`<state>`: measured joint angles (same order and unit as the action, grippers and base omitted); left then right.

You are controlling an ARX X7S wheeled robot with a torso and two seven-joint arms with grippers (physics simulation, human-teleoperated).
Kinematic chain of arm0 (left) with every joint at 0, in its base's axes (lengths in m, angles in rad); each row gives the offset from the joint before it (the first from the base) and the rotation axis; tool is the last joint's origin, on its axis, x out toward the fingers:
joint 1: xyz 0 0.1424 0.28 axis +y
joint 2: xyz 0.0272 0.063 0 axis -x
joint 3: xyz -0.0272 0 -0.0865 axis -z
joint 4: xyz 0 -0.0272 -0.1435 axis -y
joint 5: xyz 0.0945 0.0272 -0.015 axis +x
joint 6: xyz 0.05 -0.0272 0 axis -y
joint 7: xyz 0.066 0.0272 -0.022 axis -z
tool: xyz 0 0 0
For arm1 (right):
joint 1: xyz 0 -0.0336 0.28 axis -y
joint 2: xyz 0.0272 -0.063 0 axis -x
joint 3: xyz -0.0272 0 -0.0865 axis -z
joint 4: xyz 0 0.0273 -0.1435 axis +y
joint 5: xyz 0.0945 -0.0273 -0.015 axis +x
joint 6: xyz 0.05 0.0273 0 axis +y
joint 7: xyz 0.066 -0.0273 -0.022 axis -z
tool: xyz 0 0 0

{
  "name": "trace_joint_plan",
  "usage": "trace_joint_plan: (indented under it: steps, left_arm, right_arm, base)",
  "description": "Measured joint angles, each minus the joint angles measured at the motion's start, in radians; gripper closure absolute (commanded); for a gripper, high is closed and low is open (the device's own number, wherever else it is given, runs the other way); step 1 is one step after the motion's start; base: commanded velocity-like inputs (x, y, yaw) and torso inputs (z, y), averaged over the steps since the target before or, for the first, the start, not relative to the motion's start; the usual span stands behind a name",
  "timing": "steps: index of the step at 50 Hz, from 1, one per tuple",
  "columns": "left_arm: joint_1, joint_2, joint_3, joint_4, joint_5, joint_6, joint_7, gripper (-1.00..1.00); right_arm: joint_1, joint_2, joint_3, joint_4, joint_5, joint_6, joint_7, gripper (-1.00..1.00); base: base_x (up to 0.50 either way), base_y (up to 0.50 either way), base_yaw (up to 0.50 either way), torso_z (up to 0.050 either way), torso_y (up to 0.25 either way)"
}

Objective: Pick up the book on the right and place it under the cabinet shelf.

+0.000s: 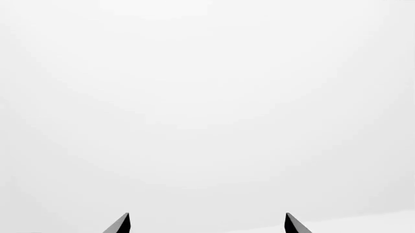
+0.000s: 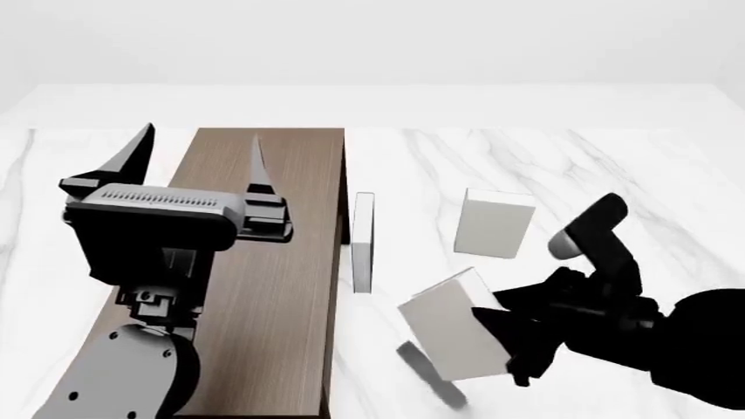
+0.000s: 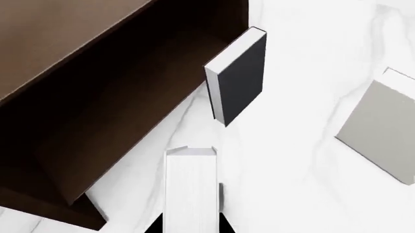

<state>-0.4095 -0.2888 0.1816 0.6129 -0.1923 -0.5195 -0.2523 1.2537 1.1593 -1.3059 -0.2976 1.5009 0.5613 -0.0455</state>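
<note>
My right gripper is shut on the book, a plain pale grey slab held tilted above the marble table, to the right of the cabinet shelf. In the right wrist view the book shows edge-on between the black fingers, pointing toward the cabinet's dark open underside. My left gripper is open and empty, raised above the cabinet's top at the left. The left wrist view shows only its two fingertips against plain white.
Another pale slab stands upright on edge right beside the cabinet's right side; it also shows in the right wrist view. A third pale slab stands farther right. The white marble table extends right and back.
</note>
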Motion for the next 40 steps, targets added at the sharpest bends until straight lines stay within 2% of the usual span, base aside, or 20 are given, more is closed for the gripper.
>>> trace_joint_plan:
  steps: [22,40]
  left_arm:
    - [-0.002,-0.006,-0.012,0.005,-0.02,0.0,-0.008,-1.0]
    - [-0.002,-0.011,-0.014,0.011,-0.032,-0.002,-0.015,-1.0]
  right_arm:
    - [-0.331,-0.11,-0.004,0.169,0.095,-0.411,-0.117,1.0]
    - [-0.533,-0.242,-0.002,0.364,0.177,-0.607,-0.248,1.0]
  base:
    - [0.0,0.0,0.0,0.0,0.001]
    - [0.0,0.0,0.0,0.0,0.001]
